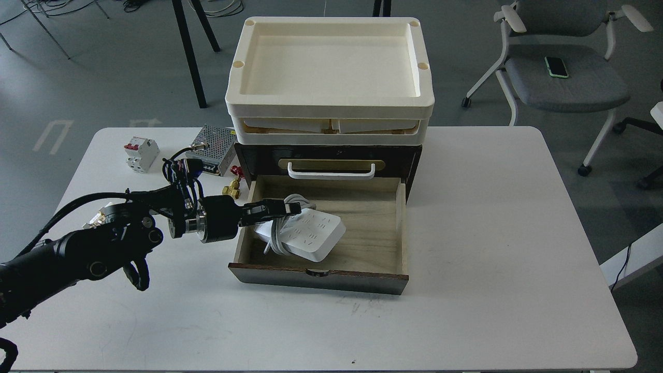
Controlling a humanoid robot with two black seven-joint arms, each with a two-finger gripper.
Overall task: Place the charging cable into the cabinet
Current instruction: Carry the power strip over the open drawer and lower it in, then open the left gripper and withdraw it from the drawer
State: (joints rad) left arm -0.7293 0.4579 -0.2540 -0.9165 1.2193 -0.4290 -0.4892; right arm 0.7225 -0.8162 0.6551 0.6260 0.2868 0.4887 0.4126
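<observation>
The power strip (311, 234), with its white cord (282, 228) wound around its middle, lies in the left half of the pulled-out pale wood drawer (383, 223) of the dark cabinet (414, 155), tilted with its left end raised toward the drawer's left wall. The left gripper (295, 208) reaches in over that wall from the left, its dark fingers closed on the coiled cord at the strip's upper left. Cream trays (331, 109) sit stacked on the cabinet, which stands on a white table (492, 233).
</observation>
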